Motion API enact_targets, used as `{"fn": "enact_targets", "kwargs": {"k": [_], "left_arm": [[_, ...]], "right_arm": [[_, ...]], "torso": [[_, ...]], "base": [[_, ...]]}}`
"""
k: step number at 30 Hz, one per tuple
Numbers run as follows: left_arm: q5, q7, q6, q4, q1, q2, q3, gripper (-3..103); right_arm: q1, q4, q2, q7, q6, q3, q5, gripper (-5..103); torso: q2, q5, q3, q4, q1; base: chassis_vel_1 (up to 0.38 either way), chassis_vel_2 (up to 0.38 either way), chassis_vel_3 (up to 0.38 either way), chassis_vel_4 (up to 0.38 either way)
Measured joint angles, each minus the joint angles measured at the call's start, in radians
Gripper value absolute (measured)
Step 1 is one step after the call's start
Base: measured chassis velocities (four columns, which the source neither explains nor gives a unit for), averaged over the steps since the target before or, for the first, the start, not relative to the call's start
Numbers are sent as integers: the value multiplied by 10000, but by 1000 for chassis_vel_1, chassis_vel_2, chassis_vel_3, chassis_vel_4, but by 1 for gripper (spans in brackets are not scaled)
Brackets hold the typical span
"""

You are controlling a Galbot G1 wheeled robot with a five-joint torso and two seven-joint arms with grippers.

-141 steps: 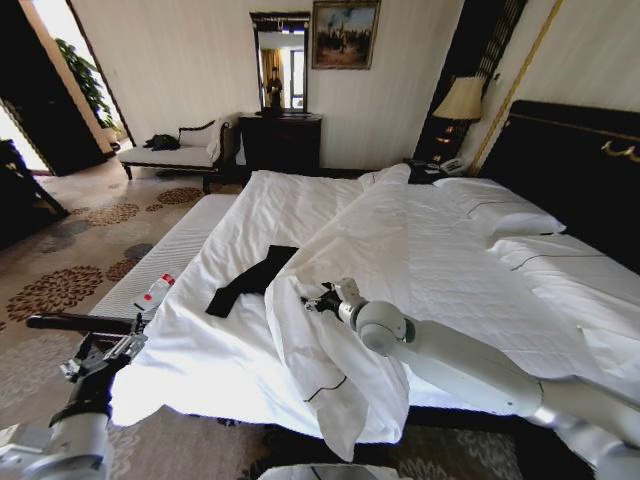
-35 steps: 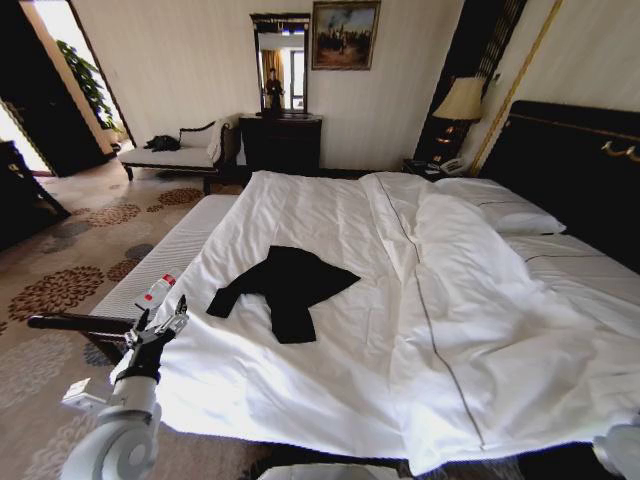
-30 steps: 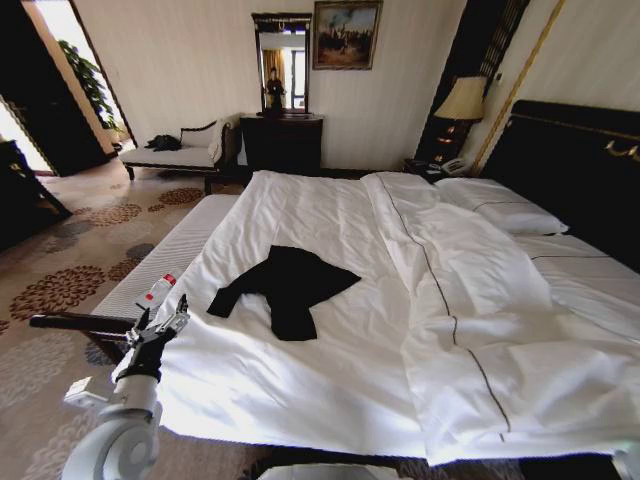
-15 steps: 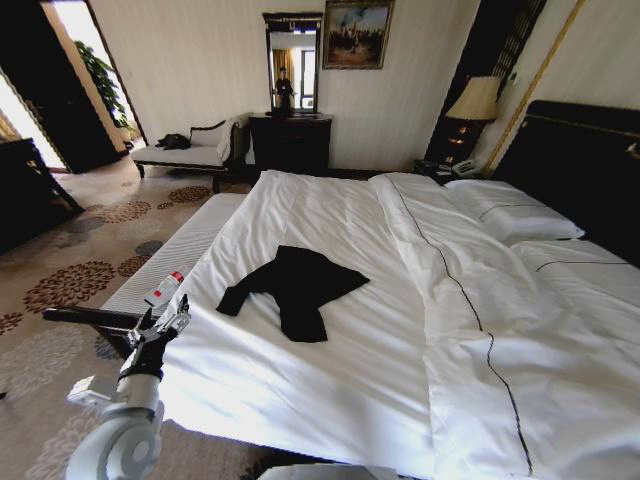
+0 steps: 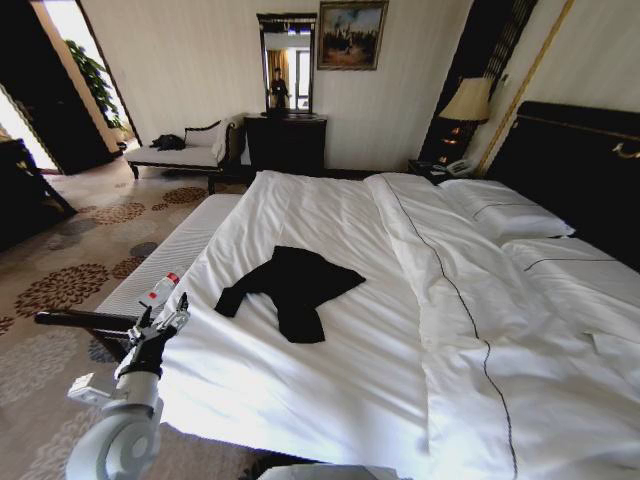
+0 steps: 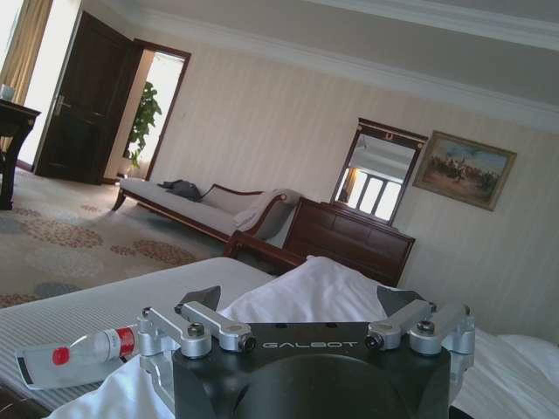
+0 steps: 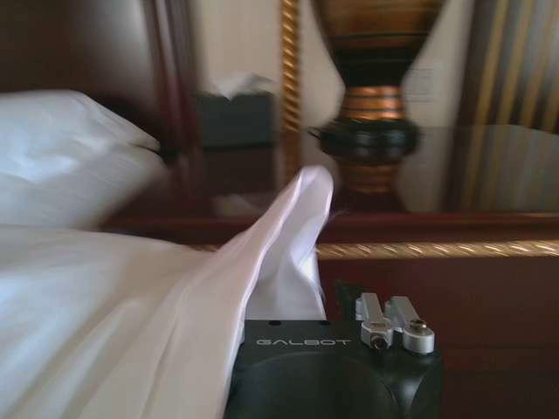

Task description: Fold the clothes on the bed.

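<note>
The clothes, one crumpled black T-shirt (image 5: 291, 288), lie on the bare white sheet of the bed (image 5: 300, 390), left of its middle. My left gripper (image 5: 160, 322) hovers off the bed's left edge, a little short of the shirt; in the left wrist view the left gripper (image 6: 301, 298) stands open with nothing between its fingers. The white duvet (image 5: 480, 300) is heaped on the bed's right half. In the right wrist view my right gripper (image 7: 336, 304) is opening on a peak of duvet cloth (image 7: 293, 223), near the bedside table.
A plastic bottle with a red cap (image 5: 157, 291) lies on the white bench (image 5: 170, 255) along the bed's left side. Pillows (image 5: 505, 212) and a dark headboard (image 5: 580, 160) are at the right. A chaise (image 5: 180, 152) and dresser (image 5: 285, 140) stand beyond, across patterned carpet.
The duvet has been drawn off the shirt to the bed's right half, and the right arm has left the head view. The left gripper has moved toward the bed edge. The camera shifted slightly.
</note>
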Motion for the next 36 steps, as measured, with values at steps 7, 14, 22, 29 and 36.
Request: {"fn": "enact_targets", "kwargs": {"k": [7, 14, 22, 29, 36], "left_arm": [[8, -10, -3, -61, 40, -59, -101, 100], [105, -12, -14, -154, 216, -132, -148, 100], [172, -15, -17, -240, 297, -153, -194, 100], [202, -15, -15, -267, 205, -184, -123, 100], [155, -30, -20, -88, -56, -212, -71, 100]], "right_arm": [[-522, 75, 52, 997, -530, 183, -590, 77], [-965, 1279, -291, 2218, -950, 1152, -2192, 99], [-1851, 2843, 10, 3011, -1397, 1639, -2349, 100], [-2264, 3218, 272, 3770, -2138, 1335, -2014, 100], [-2324, 1966, -126, 4948, -2788, 1223, -2561, 100]], "torso": [[1, 0, 0, -14, 0], [0, 2, 1, 0, 0], [-1, 1, 2, -8, 0], [0, -3, 1, -10, 0], [-1, -2, 1, -15, 1]], "base": [[0, 0, 0, 0], [0, 0, 0, 0], [0, 0, 0, 0], [0, 0, 0, 0], [0, 0, 0, 0]]}}
